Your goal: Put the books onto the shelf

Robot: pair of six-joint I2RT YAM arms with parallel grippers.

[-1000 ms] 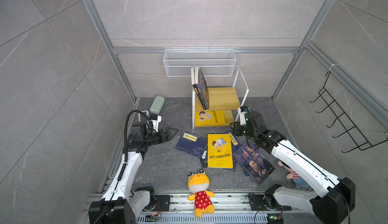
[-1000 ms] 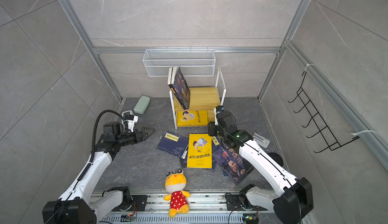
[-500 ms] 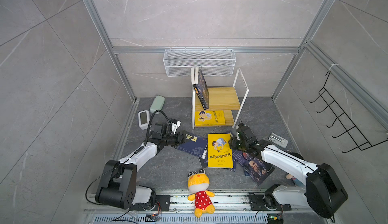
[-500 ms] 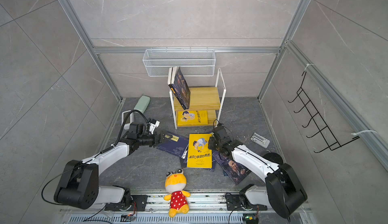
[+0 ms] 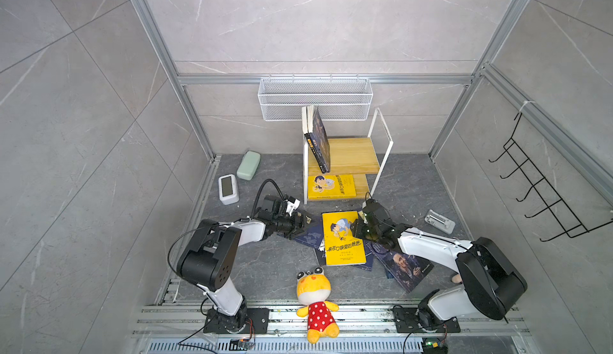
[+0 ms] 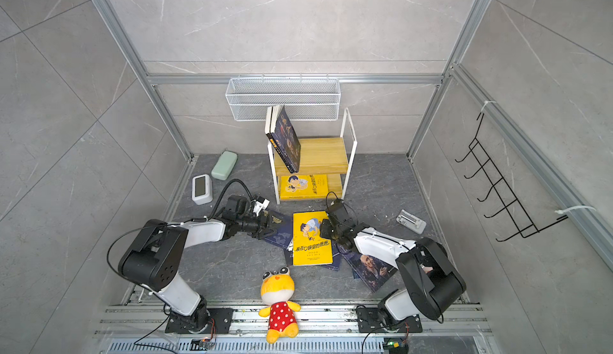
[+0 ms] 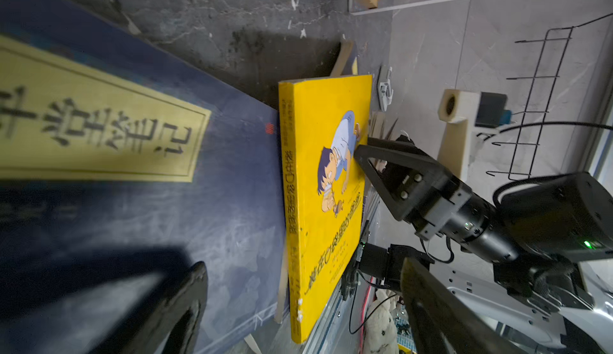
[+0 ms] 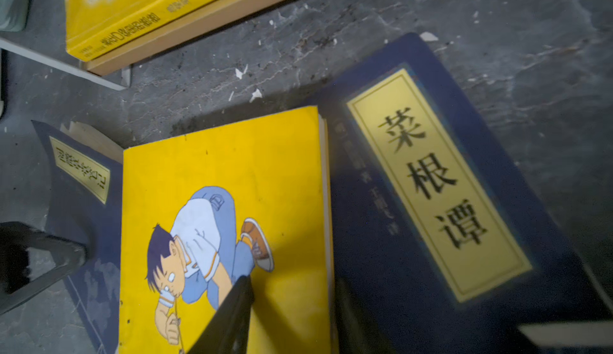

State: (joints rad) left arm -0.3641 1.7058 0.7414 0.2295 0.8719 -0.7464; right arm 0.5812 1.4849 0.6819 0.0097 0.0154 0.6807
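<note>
The shelf [image 5: 348,156] [image 6: 320,155] holds upright navy books [image 5: 319,140] on its top board and a yellow book [image 5: 331,186] on the lower one. On the floor a yellow cartoon-boy book [image 5: 343,239] [image 8: 232,176] lies across several navy books [image 5: 406,267]. My left gripper [image 5: 303,224] [image 7: 303,266] is open and low over a navy book with a yellow title label [image 7: 99,130]. My right gripper [image 5: 356,231] [image 8: 295,282] is open across the yellow book's page edge. One of its fingers [image 8: 238,302] rests on the cover and the other is beside the edge.
A yellow plush toy [image 5: 315,302] lies by the front rail. A white clock [image 5: 228,188] and a green case [image 5: 248,169] sit at the left. A grey clip [image 5: 439,221] lies at the right. A wire basket [image 5: 315,98] hangs above the shelf.
Both arms came down from raised poses to the floor books. The left gripper moved right onto the navy book. The right gripper moved from beside the shelf to the yellow book.
</note>
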